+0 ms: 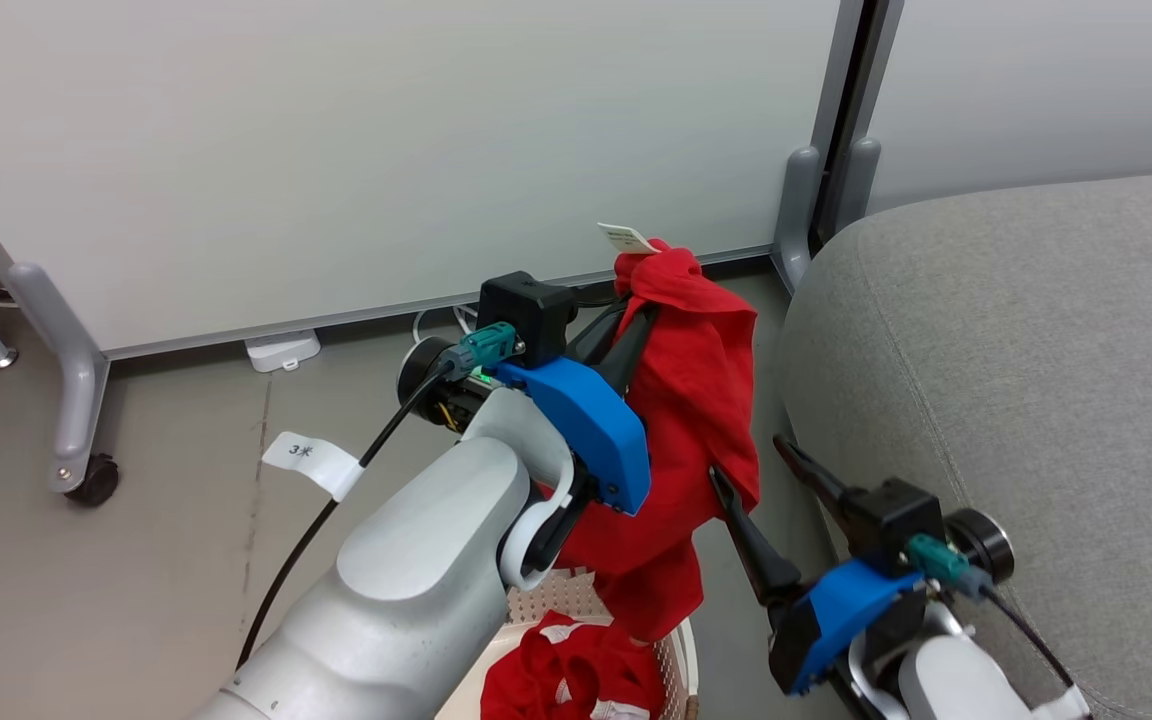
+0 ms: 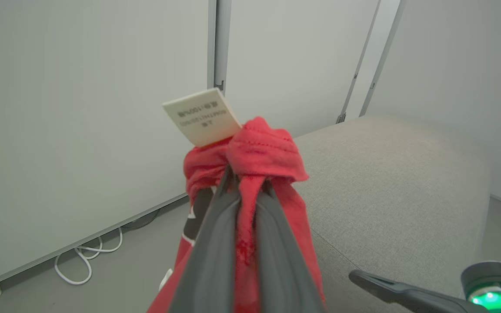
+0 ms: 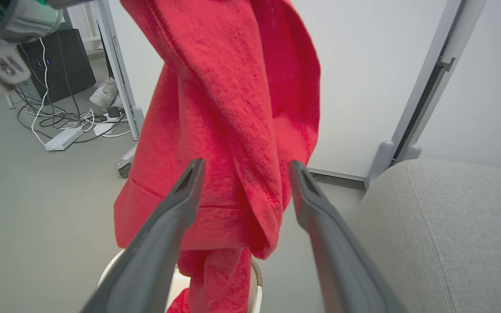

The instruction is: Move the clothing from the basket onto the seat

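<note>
1. Head view: the light grey seat (image 1: pixel 1036 350) fills the right side, its rounded edge just beside the hanging garment (image 1: pixel 696 400).
2. Hanging garment: bright red, in loose folds. Long axis vertical, bunched end up, hem down over the basket (image 1: pixel 681 650).
3. Basket at the bottom edge holds a second garment (image 1: pixel 576 670), red with white trim.
4. Left gripper (image 2: pixel 248 182): fingers pressed together, pinching the bunched top.
5. Right gripper (image 1: pixel 746 458): spread wide, tips near the lower folds; contact unclear.
6. White tag (image 1: pixel 626 238) sticks up above the pinch.

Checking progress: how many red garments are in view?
2. The hanging garment is pinched in the left claw; the second garment lies in the basket. More may hide underneath.
</note>
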Motion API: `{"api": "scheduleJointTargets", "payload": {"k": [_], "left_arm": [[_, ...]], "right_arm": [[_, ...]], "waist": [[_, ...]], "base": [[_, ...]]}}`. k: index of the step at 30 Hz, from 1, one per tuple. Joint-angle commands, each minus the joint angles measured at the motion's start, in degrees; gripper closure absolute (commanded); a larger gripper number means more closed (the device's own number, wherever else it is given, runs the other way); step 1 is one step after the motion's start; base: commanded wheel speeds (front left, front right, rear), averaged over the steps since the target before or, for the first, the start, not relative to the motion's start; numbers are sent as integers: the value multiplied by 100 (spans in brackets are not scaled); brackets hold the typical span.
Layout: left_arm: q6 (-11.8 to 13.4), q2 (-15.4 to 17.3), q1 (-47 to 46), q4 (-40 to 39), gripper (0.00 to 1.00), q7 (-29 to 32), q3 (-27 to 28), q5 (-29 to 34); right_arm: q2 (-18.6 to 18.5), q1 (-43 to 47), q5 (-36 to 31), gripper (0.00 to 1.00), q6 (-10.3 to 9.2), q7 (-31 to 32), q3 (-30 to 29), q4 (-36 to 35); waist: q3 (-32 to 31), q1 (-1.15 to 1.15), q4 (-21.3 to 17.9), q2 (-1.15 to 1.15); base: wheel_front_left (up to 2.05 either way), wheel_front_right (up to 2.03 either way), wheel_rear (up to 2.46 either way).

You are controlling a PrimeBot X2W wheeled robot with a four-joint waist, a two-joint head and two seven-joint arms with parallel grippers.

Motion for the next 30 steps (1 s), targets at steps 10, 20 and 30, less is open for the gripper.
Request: {"api": "scheduleJointTargets", "payload": {"k": [10,20,30], "left_arm": [[-56,5,-249,-32,100,-28,-321,-176],[-184,5,-383,-73,100,-46,-571,-330],[-202,5,-487,-1,100,-141,-701,-461]], "right_arm": [[-94,-994,319,0,3,369,262,646],[-317,-1561,1210,0,3,474,955,1281],[-258,-1971,1878,100,3,175,1477,2028]], "waist": [[132,0,168,-1],[181,0,274,-1],[165,0,310,-1]], "base": [[0,0,0],[0,0,0],[0,0,0]]}}
